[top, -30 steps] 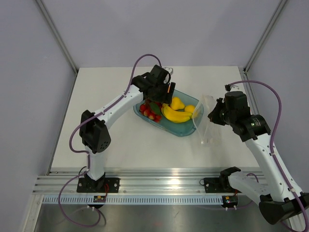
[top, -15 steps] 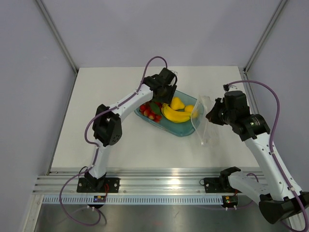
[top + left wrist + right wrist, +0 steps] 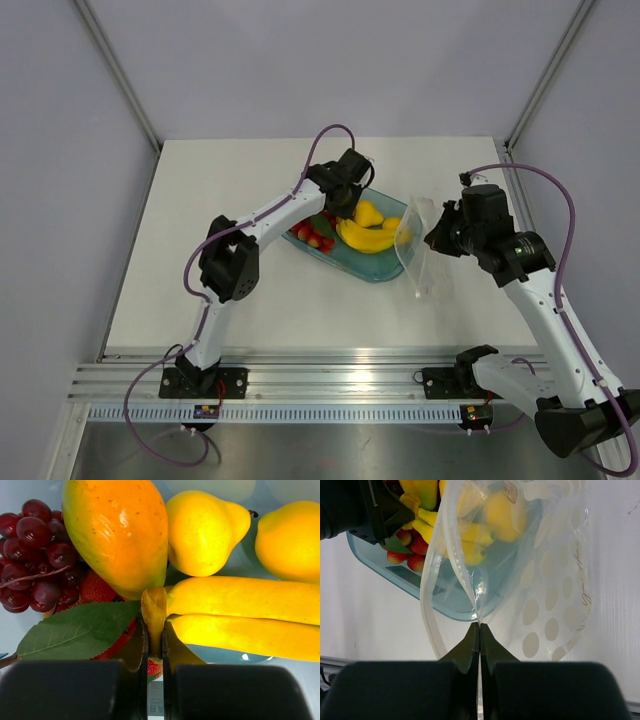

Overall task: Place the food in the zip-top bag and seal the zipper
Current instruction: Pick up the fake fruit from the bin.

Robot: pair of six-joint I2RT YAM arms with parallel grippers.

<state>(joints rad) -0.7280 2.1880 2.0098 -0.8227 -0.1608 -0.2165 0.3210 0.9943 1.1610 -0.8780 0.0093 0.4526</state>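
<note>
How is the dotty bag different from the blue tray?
The bag is clear with white dots; the tray is blue-green. The bag is held up by the right gripper; the tray lies flat on the table. The tray is full of fruit; the bag looks empty so far. Both are see-through.

The white, black-jointed left arm reaches far forward, its black two-finger left gripper pinched almost closed; the matching right arm bends inward, its black right gripper clamped tight
</note>
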